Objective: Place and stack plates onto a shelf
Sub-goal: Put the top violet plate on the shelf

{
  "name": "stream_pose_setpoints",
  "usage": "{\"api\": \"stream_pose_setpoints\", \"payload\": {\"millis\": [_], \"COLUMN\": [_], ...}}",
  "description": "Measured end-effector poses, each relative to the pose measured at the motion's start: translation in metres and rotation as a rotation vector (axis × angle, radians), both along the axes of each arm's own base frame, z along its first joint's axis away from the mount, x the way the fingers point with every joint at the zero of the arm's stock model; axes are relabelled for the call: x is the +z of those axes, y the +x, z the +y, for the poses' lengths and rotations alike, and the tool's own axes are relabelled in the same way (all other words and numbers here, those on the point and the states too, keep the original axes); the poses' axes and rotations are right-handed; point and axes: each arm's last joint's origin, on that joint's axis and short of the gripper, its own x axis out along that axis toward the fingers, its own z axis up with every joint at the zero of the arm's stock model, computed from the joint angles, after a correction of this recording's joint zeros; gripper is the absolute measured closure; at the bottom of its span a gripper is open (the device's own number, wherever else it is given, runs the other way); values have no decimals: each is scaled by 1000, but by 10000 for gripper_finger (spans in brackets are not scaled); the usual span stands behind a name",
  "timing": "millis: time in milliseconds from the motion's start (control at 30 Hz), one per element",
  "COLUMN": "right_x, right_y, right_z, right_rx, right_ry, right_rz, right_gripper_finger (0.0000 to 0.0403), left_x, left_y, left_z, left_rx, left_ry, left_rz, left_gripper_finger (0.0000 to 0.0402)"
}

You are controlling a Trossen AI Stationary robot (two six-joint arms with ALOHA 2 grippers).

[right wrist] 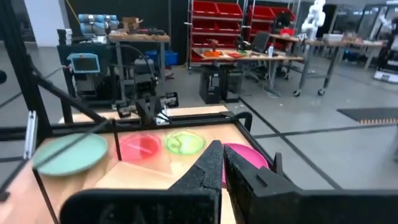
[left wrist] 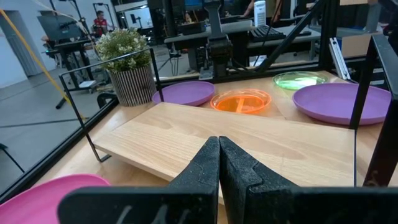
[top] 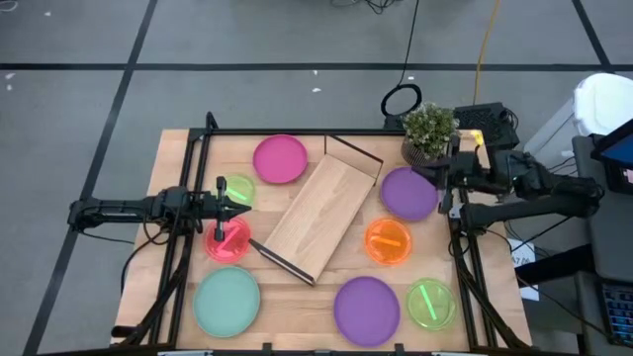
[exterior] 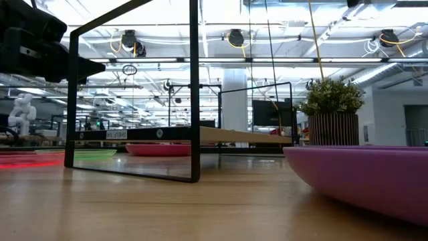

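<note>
Zero plates on the shelf (top: 321,216) so far; the board is bare and lies diagonally mid-surface (top: 297,307), black frame at both ends. So this is the very start of the job, no pick made yet.

Plate layout, all relative to the shelf:
- magenta plate (top: 280,159) just off its far-left corner
- lime plate (top: 237,190) and red plate (top: 228,240) on its left side
- mint plate (top: 226,301) off the near-left, well apart from it
- orange plate (top: 388,240) just beside its right edge
- purple plate (top: 408,193) right of its far end, close to the potted plant (top: 430,132)
- second purple plate (top: 366,308) and second lime plate (top: 431,303) off the near-right

Left claw (top: 237,211) is clenched, nothing in it, parked left of the shelf between the lime and red plates. The left wrist view shows the fingers (left wrist: 205,168) pressed together and aimed across the board. Right claw (top: 442,181) is also clenched and empty, right of the shelf, by the far purple plate.

Next move, my read: either claw has to open first. Left is closest to red or lime. But stacking wants a large plate as base, so magenta or mint should probably go first, small translucent ones on top. Plates are flat and thin, so it'll need a rim pinch from the side. Risk is the plate sliding on the wood instead of lifting.
</note>
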Motion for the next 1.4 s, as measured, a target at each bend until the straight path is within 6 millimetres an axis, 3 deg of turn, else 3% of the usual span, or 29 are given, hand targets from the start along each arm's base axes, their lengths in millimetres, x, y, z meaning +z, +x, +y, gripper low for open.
{"api": "stream_pose_setpoints", "payload": {"millis": [233, 433, 600, 933, 1233, 1400], "right_x": [37, 42, 33, 0, -18, -44], "right_y": [20, 46, 59, 66, 75, 76], "right_z": [-1, -2, -2, -2, -2, -2], "right_rx": [-68, -148, -184, -307, -345, -355], "right_ry": [15, 44, 110, 245, 246, 236], "right_rz": [70, 242, 405, 704, 837, 895], "right_gripper_finger": [403, 403, 403, 403, 403, 403], "left_x": [0, 0, 1, 18, 59, 89], "left_y": [0, 0, 0, -1, -10, -11], "left_z": [0, 0, 0, 1, 1, 1], "left_rx": [1, 1, 1, 51, 56, 65], "left_ry": [-10, -6, -14, -135, -180, -224], "left_rz": [0, 0, -11, -118, -72, 0], "left_gripper_finger": [398, 398, 398, 398, 398, 398]}}
